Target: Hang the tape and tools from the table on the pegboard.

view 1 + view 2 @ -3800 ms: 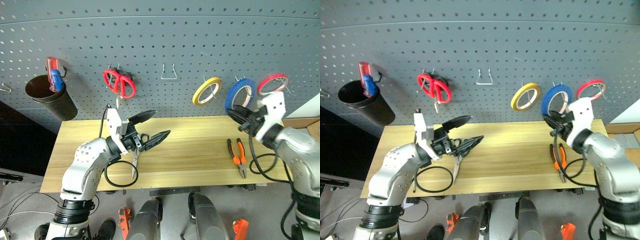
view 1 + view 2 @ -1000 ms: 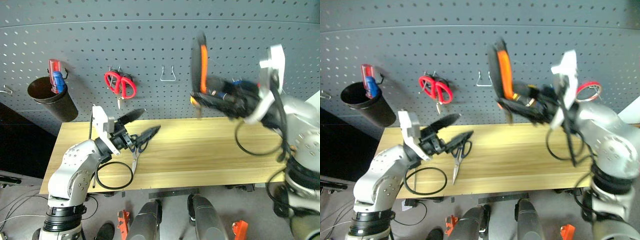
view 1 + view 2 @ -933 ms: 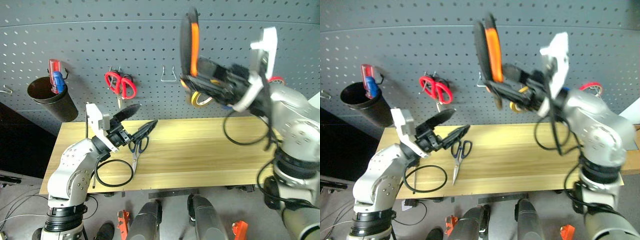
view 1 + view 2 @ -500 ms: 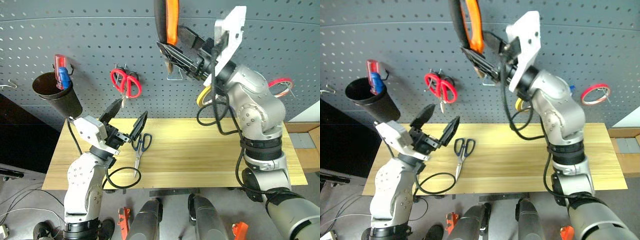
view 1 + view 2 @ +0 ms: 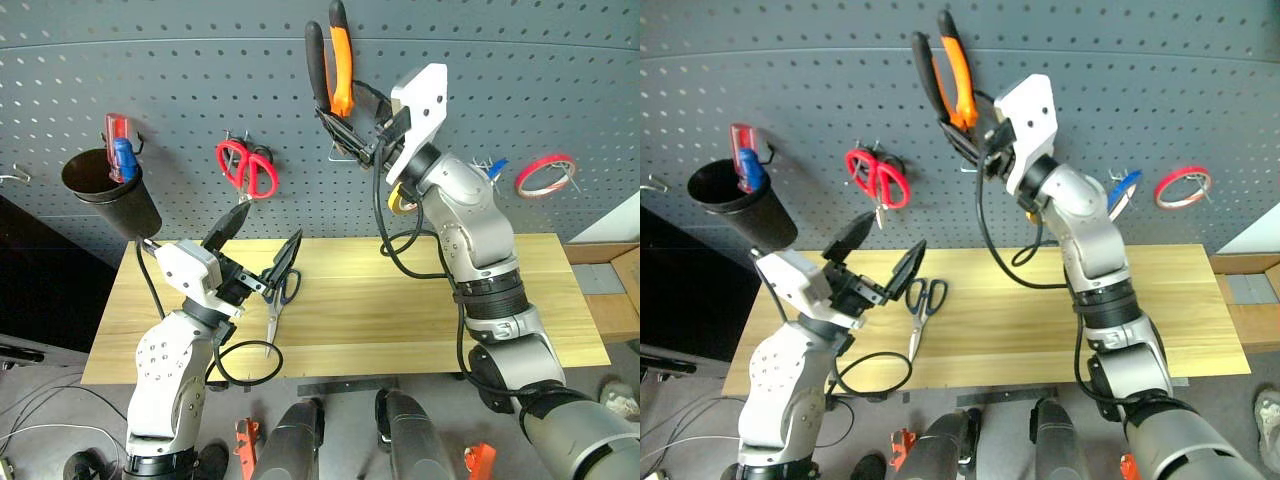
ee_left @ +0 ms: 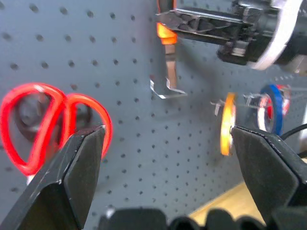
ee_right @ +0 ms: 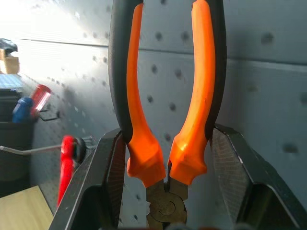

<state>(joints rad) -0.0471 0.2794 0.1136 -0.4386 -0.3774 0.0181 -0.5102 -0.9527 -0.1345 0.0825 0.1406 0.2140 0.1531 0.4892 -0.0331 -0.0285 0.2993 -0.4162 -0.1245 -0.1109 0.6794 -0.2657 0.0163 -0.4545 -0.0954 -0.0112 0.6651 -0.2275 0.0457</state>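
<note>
Eye views: the blue tape (image 5: 1121,190) already hangs on the pegboard (image 5: 180,90), just beyond the right arm. The right end effector (image 5: 347,128) grips the pliers (image 5: 333,62) by the lower handles, handles pointing up, right at the bare metal hook (image 5: 341,154); they look not yet hung. The blue scissors (image 5: 278,297) lie on the worktop (image 5: 400,320), just beside the left end effector (image 5: 265,248), which stands wide and empty. I judge one item done, pliers under way, scissors left; I cannot make out the screwdriver.

Left wrist view: wide-spread fingers (image 6: 76,167) frame the hook, with the pliers' nose just above it.

Right wrist view: both fingers (image 7: 103,184) clamp the pliers just above the pivot, orange handles rising ahead against the pegboard.
</note>
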